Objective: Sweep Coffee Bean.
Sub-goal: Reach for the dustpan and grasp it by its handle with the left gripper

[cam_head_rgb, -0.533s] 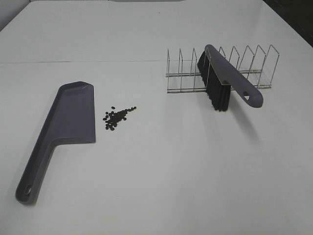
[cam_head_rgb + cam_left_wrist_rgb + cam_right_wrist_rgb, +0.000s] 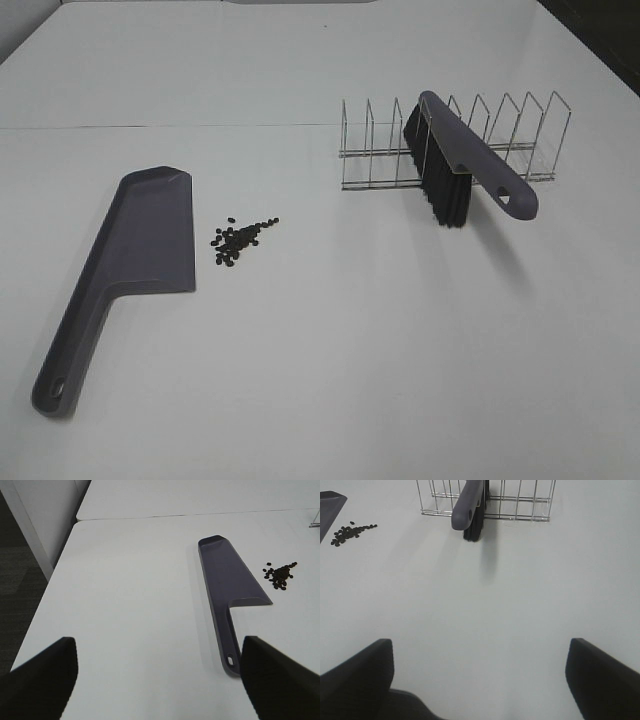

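Nothing on the tabletop [image 2: 350,360] has moved since the picture from a moment before. The beans, the pan, the brush and the rack all lie just where they were.

The coffee beans [image 2: 240,238] sit in one small dark heap on the white tabletop. A few of them trail off toward the back right of the heap. The heap is just beside the right edge of the grey-purple dustpan [image 2: 140,235], close to it but not touching. The beans are outside the pan, on the tabletop. The dustpan lies flat, with its wide scoop toward the back and its long handle pointing to the front left. There is a small hole at the end of the handle.

The wire rack [image 2: 520,140] stands on the right, well apart from the beans. The brush [image 2: 462,160] stands in one of its slots, between two wires. Its black bristles point down. Its grey-purple handle sticks out of the rack toward the front and tilts down a bit.

The left end effector [image 2: 157,645] is spread wide and holds nothing. Its two dark fingers [image 2: 45,680] hang above the tabletop, near the dustpan's handle end. The right end effector [image 2: 479,647] is spread wide too and holds nothing. It hangs over bare tabletop and faces the brush handle.
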